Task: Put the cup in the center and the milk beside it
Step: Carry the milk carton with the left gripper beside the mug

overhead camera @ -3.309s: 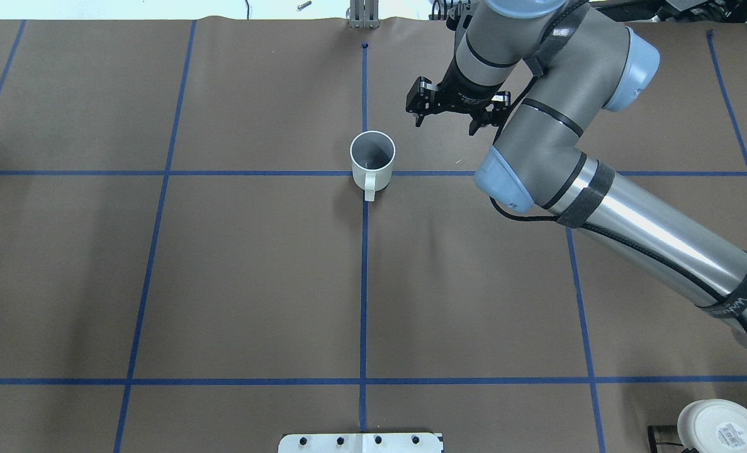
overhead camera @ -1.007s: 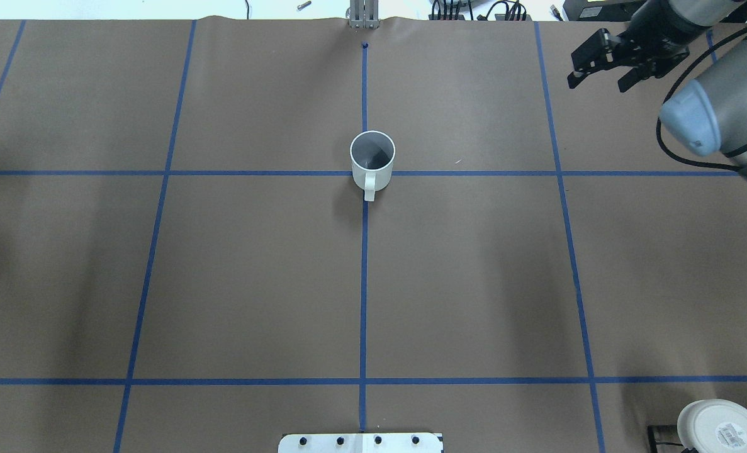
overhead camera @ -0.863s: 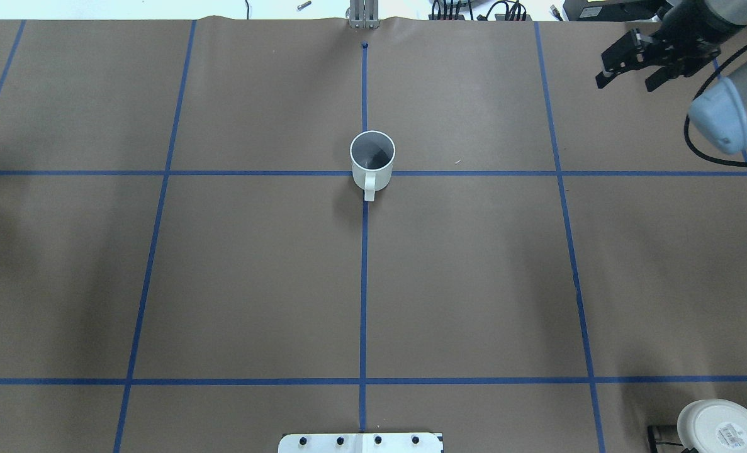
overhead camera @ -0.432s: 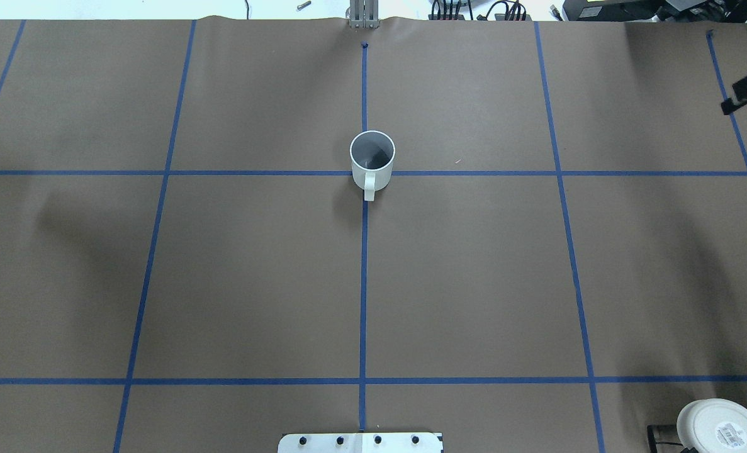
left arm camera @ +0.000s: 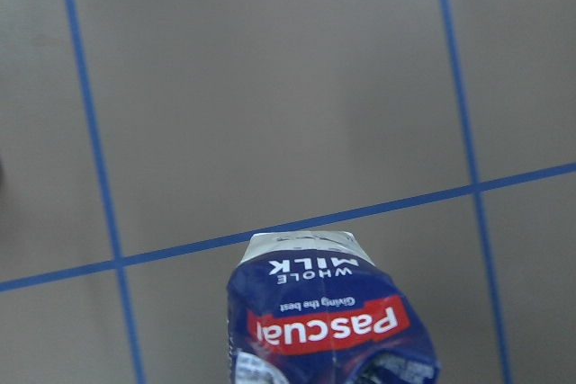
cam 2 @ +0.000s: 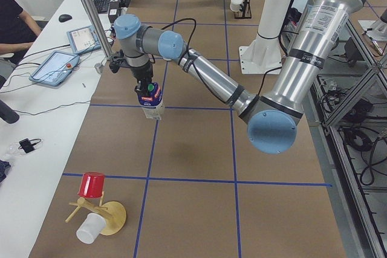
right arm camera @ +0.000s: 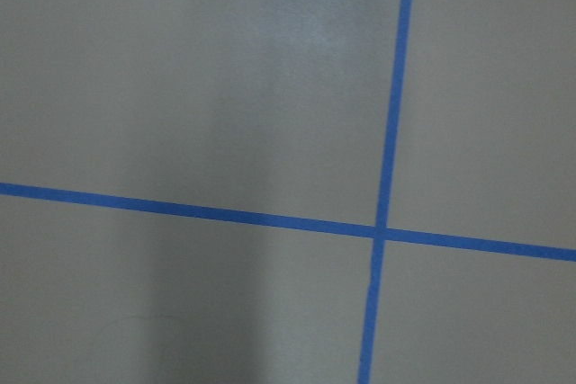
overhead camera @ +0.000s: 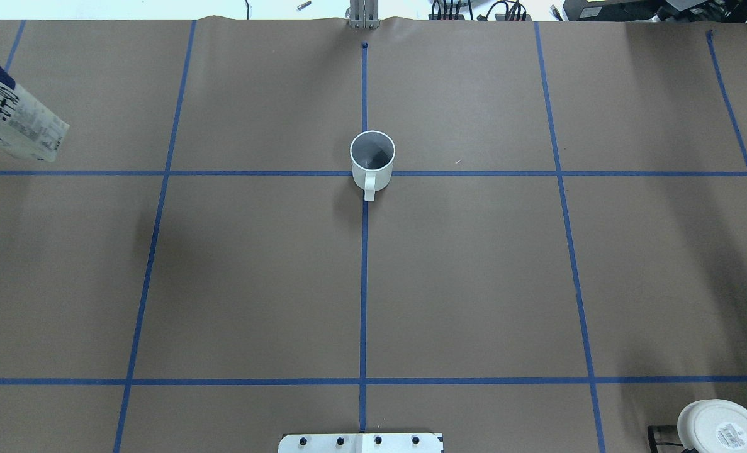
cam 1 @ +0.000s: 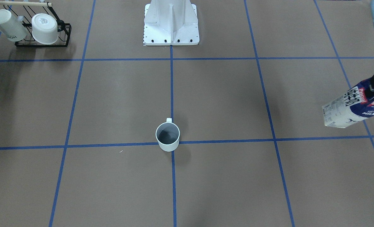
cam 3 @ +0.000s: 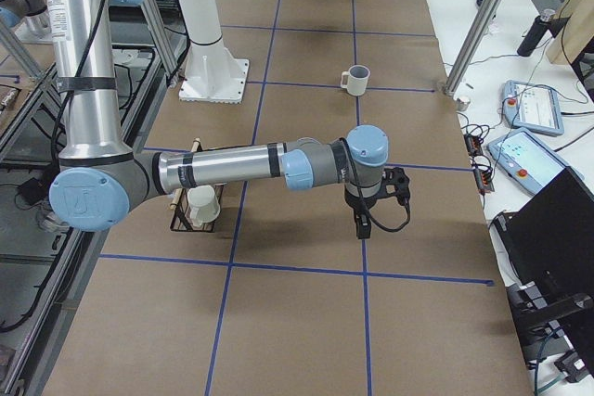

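Overhead exterior: mug [overhead camera: 372,165] upright on center tape crossing [overhead camera: 345,173]; left pincer [cam 2: 147,87] grasping milk carton [overhead camera: 17,123] aloft; right pincer [cam 3: 362,225]: cannot tell.

A black wire rack [cam 1: 42,45] holds a dark-lettered white cup [cam 1: 8,26] and a label-based white cup [cam 1: 44,29]. A yellow wooden peg stand [cam 2: 113,217] carries a red plastic cup [cam 2: 92,184] and a small white cup [cam 2: 89,229].

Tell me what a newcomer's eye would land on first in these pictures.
The small white mug with a dark grey inside stands upright and alone on the crossing of blue tape lines at the middle of the brown surface. Far out on the robot's left, the left gripper holds a dark-blue and white milk carton by its top, above the surface.
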